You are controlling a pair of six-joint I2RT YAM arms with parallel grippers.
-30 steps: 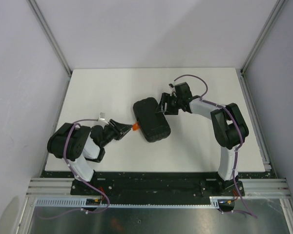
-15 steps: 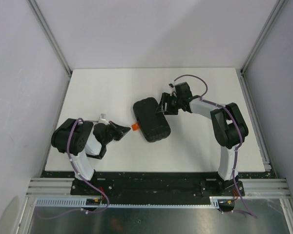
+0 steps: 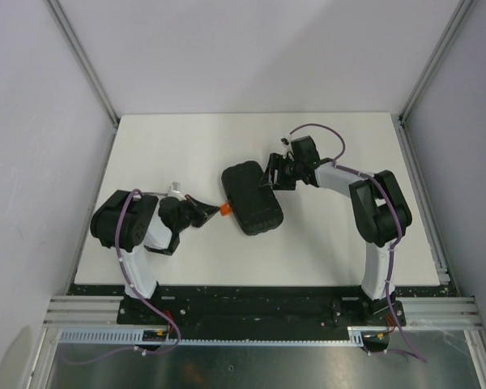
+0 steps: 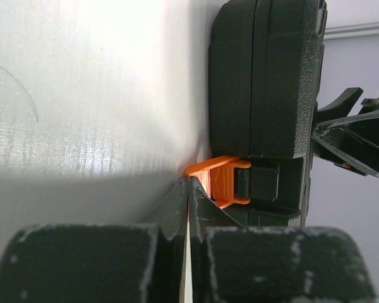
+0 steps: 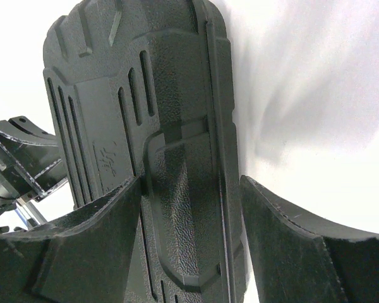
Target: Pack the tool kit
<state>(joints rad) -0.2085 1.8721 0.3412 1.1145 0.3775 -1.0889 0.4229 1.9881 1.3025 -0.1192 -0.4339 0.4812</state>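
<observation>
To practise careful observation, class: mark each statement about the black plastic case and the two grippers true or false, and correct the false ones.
1. The black rounded-rectangular plastic case lies closed on the white table. True.
2. The right gripper is open, one finger either side of the case. True.
3. The small orange latch faces the right gripper. False: it faces the left gripper.
4. The left gripper's fingers are spread wide. False: they are almost together, tips at the latch.
</observation>
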